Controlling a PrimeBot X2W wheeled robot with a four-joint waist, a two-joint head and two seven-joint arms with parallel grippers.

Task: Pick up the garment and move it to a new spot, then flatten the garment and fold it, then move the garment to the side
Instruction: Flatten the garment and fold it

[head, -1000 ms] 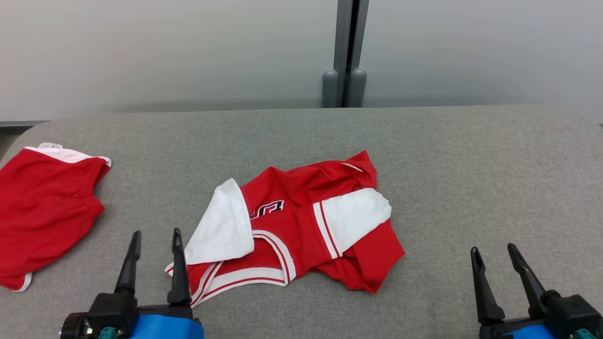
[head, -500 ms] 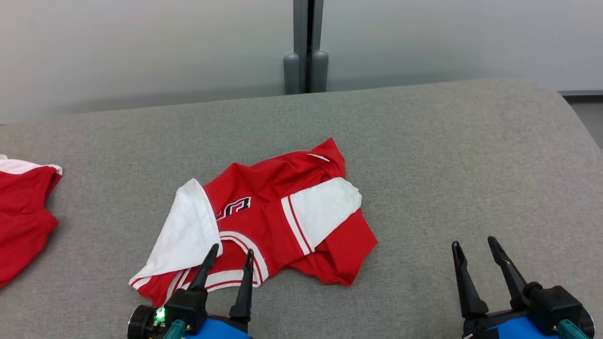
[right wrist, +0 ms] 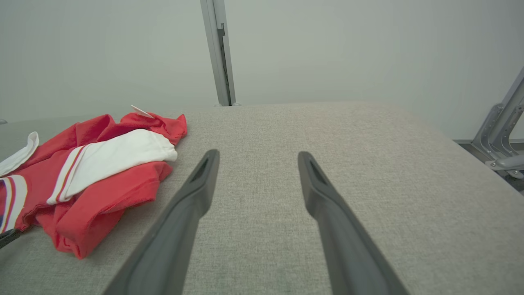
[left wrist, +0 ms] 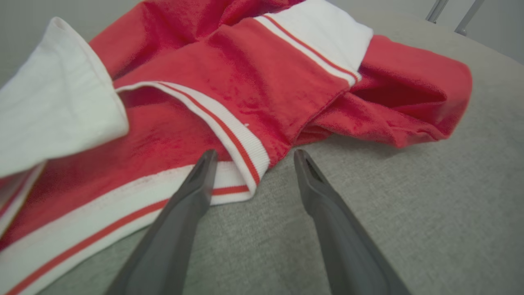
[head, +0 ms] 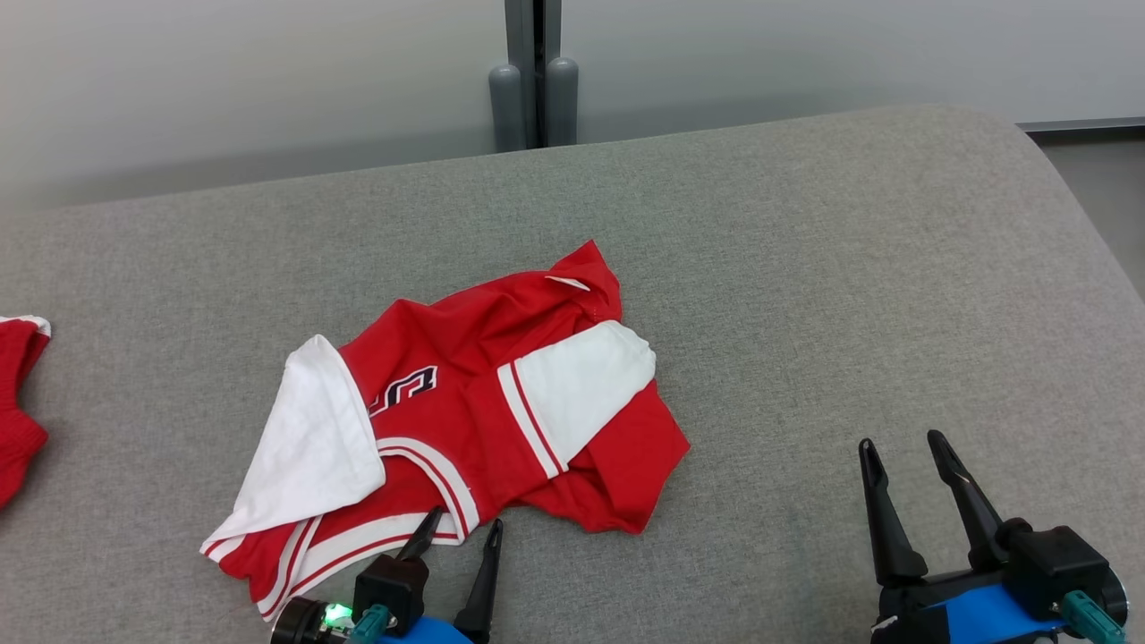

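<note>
Red garment (head: pixel 465 394): lying crumpled mid-frame.
Left gripper (head: pixel 465 519): spread, straddling hem (left wrist: pixel 245 164) to pinch.
Right gripper (head: pixel 901 440): spread, idling lower right.

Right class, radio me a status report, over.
Left end effector open, at shirt hem. Right end effector open, over bare pad. Shirt crumpled, not gripped. Nothing in the way.

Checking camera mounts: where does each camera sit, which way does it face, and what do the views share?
Head view: on the head, facing forward and down at the grey table and the red-and-white shirt; left gripper and right gripper, both open, at the bottom.
Left wrist view: on the left wrist, facing the shirt up close, between its jaws.
Right wrist view: on the right wrist, facing across bare table to the wall, between its jaws.
Shared: all show the shirt.
</note>
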